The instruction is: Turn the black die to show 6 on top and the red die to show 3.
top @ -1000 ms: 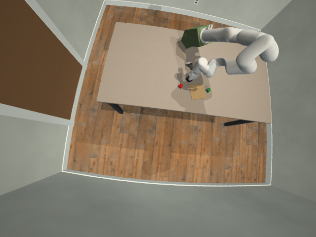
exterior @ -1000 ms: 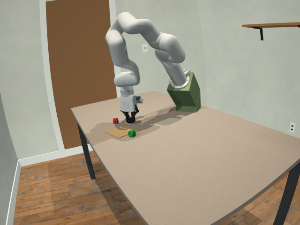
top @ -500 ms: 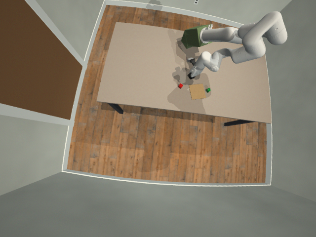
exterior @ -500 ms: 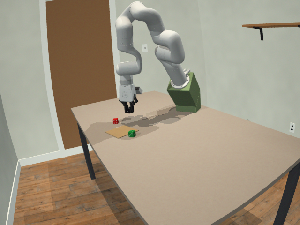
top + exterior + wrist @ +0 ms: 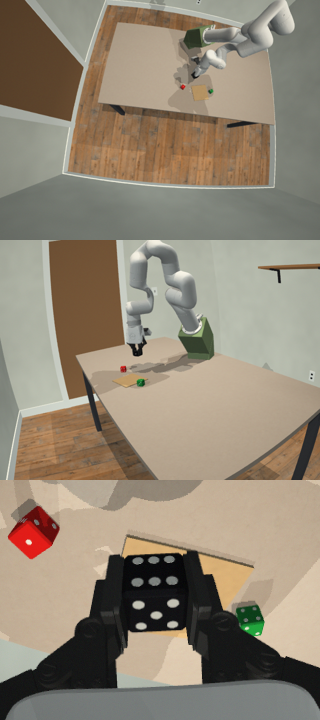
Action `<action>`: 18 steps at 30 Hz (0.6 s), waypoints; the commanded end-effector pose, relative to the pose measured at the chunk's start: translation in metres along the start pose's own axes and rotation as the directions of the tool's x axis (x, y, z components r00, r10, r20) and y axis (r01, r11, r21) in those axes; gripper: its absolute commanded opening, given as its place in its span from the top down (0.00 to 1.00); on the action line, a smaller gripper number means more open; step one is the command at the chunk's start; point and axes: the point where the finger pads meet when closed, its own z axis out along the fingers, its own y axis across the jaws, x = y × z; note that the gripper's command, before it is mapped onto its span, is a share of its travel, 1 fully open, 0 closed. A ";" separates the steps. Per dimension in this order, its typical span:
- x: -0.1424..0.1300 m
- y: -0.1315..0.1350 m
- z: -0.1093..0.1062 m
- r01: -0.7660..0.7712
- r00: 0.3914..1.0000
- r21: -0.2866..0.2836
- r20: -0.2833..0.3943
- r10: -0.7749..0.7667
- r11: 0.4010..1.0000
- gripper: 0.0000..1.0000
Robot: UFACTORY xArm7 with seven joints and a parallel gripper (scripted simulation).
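One black die (image 5: 137, 353) (image 5: 155, 595), centre of the wrist view, sits pinched by opposite sides in the half-closed gripper (image 5: 194, 75) (image 5: 137, 353) (image 5: 154, 573); it looks light, rigid and possibly slippery, so mid-face holds suit. One red die (image 5: 183, 87) (image 5: 123, 369) (image 5: 33, 532) lies upper left there, one green (image 5: 211, 91) (image 5: 140, 382) (image 5: 250, 620) lower right, one mat (image 5: 200, 92) (image 5: 130, 380) (image 5: 230, 580) between.

Black cubic die with pale pips (image 5: 137, 353) (image 5: 155, 592): clamped, raised above the table; six-pip and five-pip faces visible in the wrist view. Red cubic die (image 5: 183, 87) (image 5: 123, 368) (image 5: 34, 532): rests on the table, off the mat; one-pip face visible. Green cubic die (image 5: 211, 91) (image 5: 140, 382) (image 5: 250, 620): rests just beside the mat; four-pip face visible. Tan, square, thin mat (image 5: 199, 93) (image 5: 129, 380) (image 5: 235, 582): lies flat between the red and green dice.
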 end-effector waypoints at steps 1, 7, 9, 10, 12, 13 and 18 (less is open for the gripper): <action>0.000 -0.001 -0.001 -0.001 1.000 -0.001 -0.001 0.001 1.000 0.73; -0.019 0.007 0.003 0.189 0.982 -0.020 -0.020 -0.189 0.982 0.73; -0.025 0.009 0.005 0.250 0.968 -0.026 -0.024 -0.250 0.968 0.73; -0.029 0.011 0.005 0.284 0.958 -0.030 -0.026 -0.285 0.958 0.73; -0.032 0.012 0.006 0.316 0.948 -0.033 -0.027 -0.317 0.948 0.73; -0.032 0.012 0.006 0.316 0.948 -0.033 -0.027 -0.317 0.948 0.73; -0.053 0.022 0.010 0.500 0.865 -0.050 -0.032 -0.501 0.865 0.73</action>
